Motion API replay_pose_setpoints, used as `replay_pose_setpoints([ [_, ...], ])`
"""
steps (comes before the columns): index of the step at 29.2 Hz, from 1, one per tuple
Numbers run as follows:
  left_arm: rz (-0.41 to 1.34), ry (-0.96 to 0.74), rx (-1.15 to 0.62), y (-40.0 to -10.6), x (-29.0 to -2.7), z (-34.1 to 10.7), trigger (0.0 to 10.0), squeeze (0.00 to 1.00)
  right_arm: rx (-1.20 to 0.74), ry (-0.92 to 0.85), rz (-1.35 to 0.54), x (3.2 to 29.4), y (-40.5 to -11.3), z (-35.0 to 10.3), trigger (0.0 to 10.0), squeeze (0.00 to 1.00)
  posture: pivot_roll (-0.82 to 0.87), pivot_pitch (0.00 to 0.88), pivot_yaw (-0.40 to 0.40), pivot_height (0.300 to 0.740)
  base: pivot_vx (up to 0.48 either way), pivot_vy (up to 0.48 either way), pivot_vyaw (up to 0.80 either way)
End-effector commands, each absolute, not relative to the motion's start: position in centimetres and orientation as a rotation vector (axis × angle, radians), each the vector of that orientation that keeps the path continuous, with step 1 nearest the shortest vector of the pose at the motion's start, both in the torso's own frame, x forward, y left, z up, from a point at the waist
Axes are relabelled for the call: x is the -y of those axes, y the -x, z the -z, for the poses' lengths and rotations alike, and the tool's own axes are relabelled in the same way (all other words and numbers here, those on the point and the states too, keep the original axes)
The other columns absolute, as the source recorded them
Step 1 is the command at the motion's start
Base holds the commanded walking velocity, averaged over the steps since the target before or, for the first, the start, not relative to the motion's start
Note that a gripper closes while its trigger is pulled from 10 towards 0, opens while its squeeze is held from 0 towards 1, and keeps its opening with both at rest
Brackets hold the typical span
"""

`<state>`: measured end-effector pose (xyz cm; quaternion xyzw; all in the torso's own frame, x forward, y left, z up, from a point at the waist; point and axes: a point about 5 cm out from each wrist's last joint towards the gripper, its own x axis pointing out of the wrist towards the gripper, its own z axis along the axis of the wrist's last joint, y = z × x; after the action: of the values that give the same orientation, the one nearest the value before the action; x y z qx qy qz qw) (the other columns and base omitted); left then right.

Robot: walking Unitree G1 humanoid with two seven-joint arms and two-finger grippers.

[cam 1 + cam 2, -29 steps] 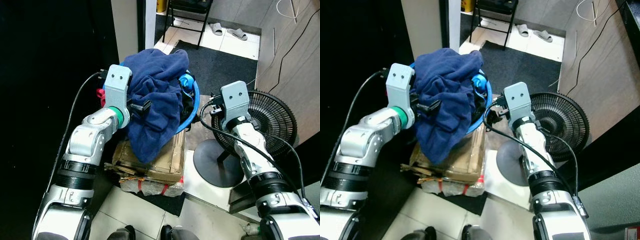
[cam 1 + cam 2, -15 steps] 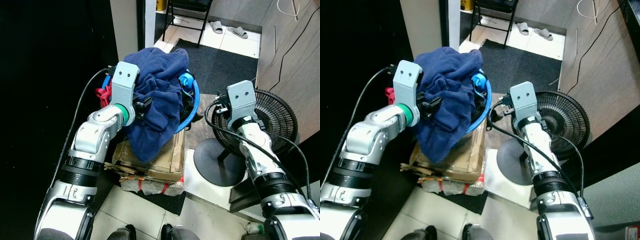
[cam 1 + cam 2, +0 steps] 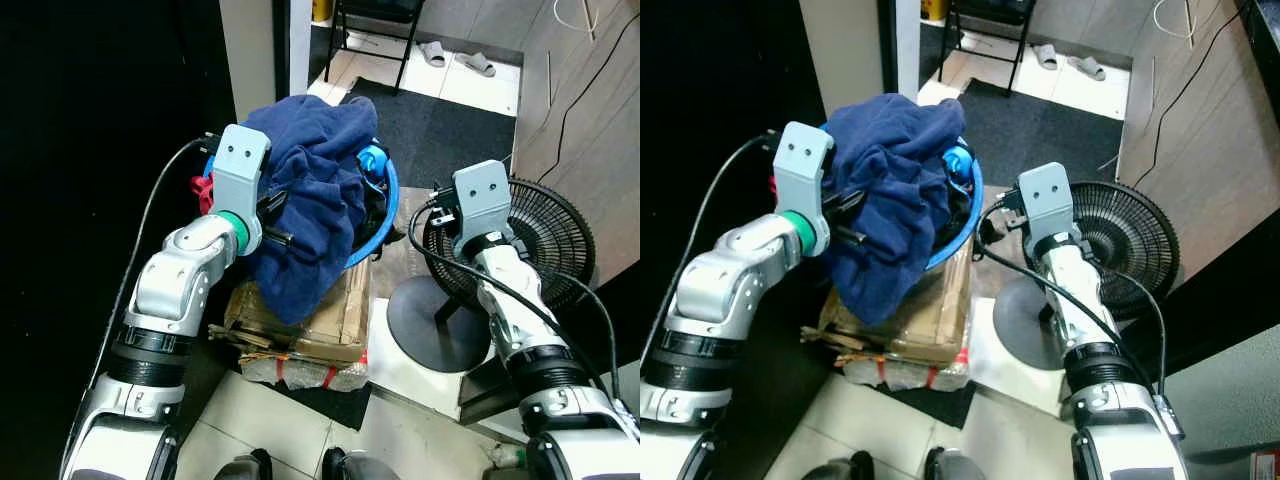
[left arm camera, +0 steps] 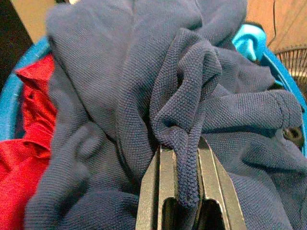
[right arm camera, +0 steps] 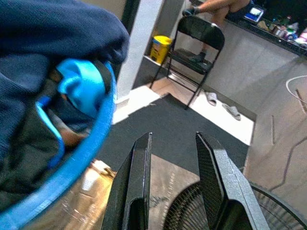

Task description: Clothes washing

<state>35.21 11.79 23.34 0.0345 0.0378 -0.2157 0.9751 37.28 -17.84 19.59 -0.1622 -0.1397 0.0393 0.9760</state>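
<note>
A navy blue garment (image 3: 318, 190) with a fine knitted weave is spilling over a bright blue basin (image 3: 388, 205), and a red cloth (image 4: 26, 139) is showing at the basin's rim beside it, while a lighter cyan piece (image 3: 372, 158) is peeking out on the basin's far side. The basin is sitting on a brown cardboard box (image 3: 335, 320) banded with red tape. Beside the basin a black fan (image 3: 545, 235) is standing on a black round base, and beyond the basin a dark grey mat (image 3: 440, 125) is lying on pale tiles near a black folding chair (image 5: 196, 43) and a yellow bin (image 5: 160, 48).
</note>
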Motion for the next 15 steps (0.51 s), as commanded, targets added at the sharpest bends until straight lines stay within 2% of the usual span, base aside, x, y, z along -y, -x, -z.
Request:
replay_pose_setpoints([
  [1,0.414,-0.065,-0.063,-35.0,-12.3,-23.4,0.0,0.0,0.272,0.298,-0.068,18.1,-37.0,-19.3,10.0,0.0,-0.01,0.108,0.037,0.74,0.0,0.0,0.0],
  [7,0.359,-0.06,0.147,-34.6,-13.2,-27.2,0.0,0.0,0.361,0.218,-0.057,17.4,-36.7,-21.7,10.0,0.0,0.0,0.094,0.036,0.74,0.0,0.0,0.0],
  [8,0.341,-0.057,0.244,-34.3,-13.5,-29.2,10.0,0.0,0.415,0.193,-0.05,17.1,-36.6,-23.2,10.0,0.0,0.0,0.086,0.036,0.74,0.0,0.0,0.0],
  [11,0.315,-0.035,0.448,-33.0,-14.0,-33.6,10.0,0.0,0.557,0.141,-0.021,16.7,-35.8,-27.2,10.0,0.0,0.0,0.073,0.034,0.74,0.0,0.0,0.0],
  [15,0.319,-0.014,0.536,-31.9,-14.1,-35.3,10.0,0.0,0.629,0.126,-0.008,16.5,-34.9,-28.9,10.0,0.0,0.0,0.071,0.033,0.74,0.0,0.0,0.0],
])
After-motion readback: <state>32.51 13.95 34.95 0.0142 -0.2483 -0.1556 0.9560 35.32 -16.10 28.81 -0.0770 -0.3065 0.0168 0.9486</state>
